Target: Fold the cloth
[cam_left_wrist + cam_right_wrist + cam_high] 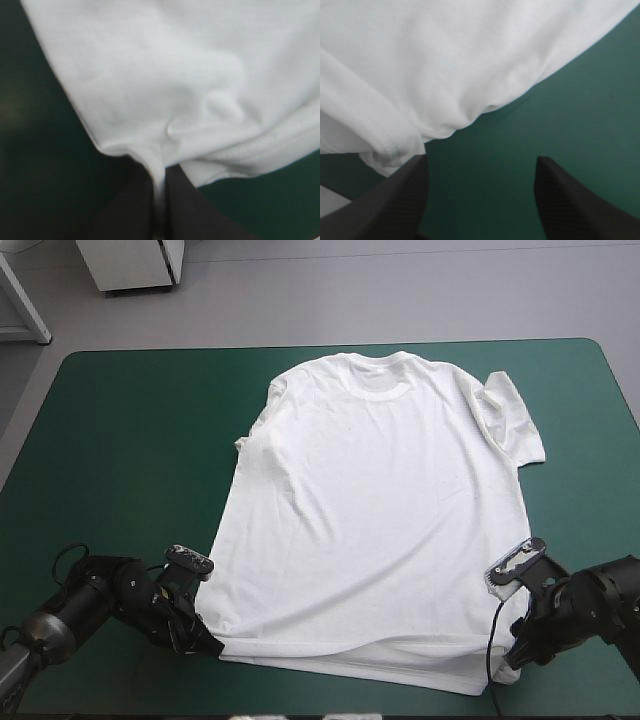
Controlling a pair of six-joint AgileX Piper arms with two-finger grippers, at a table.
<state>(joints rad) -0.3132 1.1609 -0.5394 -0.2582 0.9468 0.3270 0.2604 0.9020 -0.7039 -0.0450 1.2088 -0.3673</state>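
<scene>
High view, near edge of table: left gripper, right gripper, one at each hem corner. One T-shirt, flat, collar toward far edge.
Left wrist view: two fingers clenched on hem.
Right wrist view: two fingers apart, released, hem beside one.

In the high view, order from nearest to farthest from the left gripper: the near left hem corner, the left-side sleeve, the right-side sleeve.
1. Near left hem corner: held in the left gripper.
2. Left-side sleeve: farther, same side.
3. Right-side sleeve: far across the T-shirt.
</scene>
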